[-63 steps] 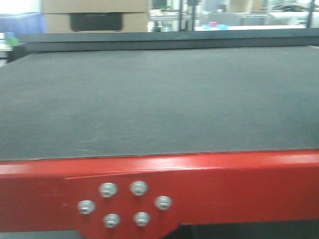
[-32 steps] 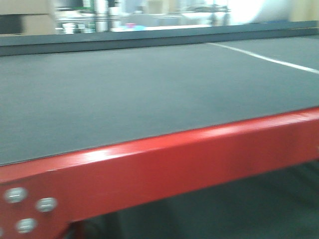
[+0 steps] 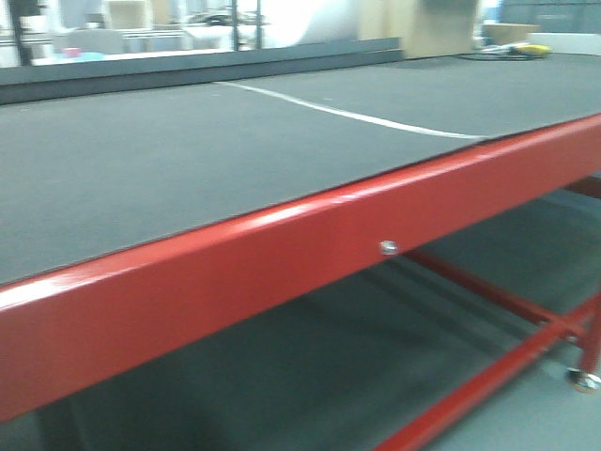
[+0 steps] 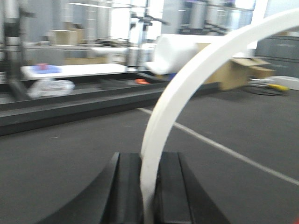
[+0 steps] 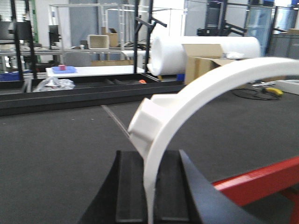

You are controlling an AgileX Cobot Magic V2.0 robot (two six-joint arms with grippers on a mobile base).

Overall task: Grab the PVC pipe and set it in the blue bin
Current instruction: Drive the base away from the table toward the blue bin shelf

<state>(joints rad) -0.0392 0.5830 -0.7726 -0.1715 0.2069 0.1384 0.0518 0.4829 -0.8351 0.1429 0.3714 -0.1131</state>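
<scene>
above the red-framed table with a dark grey mat (image 3: 188,160), the right gripper (image 5: 150,163) is clamped tight around the thick white plastic half-ring pvc pipe (image 5: 187,99). the left gripper (image 4: 148,161) pinches a thin white plastic arc strip (image 4: 184,81). beyond the table's far edge stands an open brown cardboard box (image 5: 201,56), contents unclear.

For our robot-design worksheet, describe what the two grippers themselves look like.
The left gripper and right gripper look alike: matte black, each with two flat rectangular fingers and outer flanks that flare in a curve toward the base. No cables, markings or labels show.
</scene>
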